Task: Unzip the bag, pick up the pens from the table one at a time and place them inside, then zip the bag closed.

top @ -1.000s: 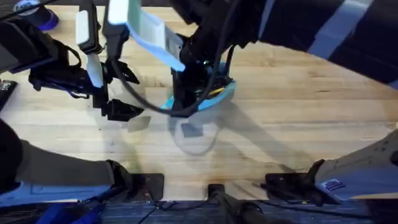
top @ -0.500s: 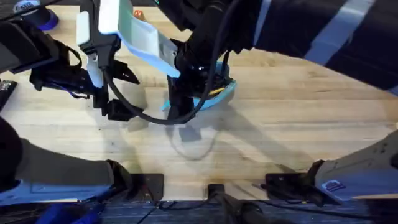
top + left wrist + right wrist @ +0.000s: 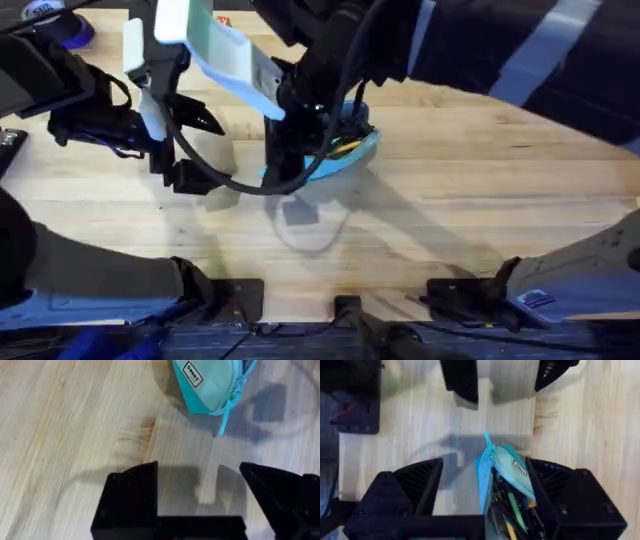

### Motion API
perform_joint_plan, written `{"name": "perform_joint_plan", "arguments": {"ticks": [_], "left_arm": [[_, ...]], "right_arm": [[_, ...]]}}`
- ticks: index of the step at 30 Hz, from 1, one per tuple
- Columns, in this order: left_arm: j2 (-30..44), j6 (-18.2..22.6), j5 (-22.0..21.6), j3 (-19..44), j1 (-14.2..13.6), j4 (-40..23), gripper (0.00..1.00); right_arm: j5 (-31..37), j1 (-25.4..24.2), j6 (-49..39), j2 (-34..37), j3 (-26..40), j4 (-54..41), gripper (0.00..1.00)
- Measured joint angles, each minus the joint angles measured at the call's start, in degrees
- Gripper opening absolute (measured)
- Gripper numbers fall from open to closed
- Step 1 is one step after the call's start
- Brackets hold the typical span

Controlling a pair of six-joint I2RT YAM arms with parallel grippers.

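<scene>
Left arm: reaches from lower-left base up left side of overhead view, wrist bent toward centre. Left gripper (image 3: pixel 200 150): jaws spread wide, nothing between black fingers (image 3: pixel 131 497), held just above surface. Right arm: rises from lower-right base close under camera, large and dark, crossing to centre. Right gripper (image 3: pixel 290 150): pointing downward, fingers (image 3: pixel 412 487) parted wide, facing left gripper, the two near each other.

overhead, right arm covered most of the bag (image 3: pixel 352 150); we saw just its right end. left wrist view cut the bag off at the frame edge. right wrist view: the bag's lower part was cropped, contents inside jumbled, but we could make out pens.
</scene>
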Motion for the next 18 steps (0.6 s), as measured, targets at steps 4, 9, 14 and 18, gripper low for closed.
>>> {"name": "perform_joint_plan", "arguments": {"ticks": [4,9,14,18], "left_arm": [[0.0,0.0,0.0,0.0,0.0,-0.02,0.993],[0.0,0.0,0.0,0.0,0.0,0.0,0.993],[0.0,0.0,0.0,0.0,0.0,-0.02,0.993],[0.0,0.0,0.0,0.0,0.0,-0.02,0.993]], "right_arm": [[0.04,0.0,1.36,0.0,-3.62,3.4,0.997],[0.25,0.0,1.82,0.0,-8.62,8.67,0.997],[0.7,0.0,2.39,0.02,-13.72,17.26,0.997],[0.7,0.0,2.39,1.45,-14.22,17.93,0.997]]}}
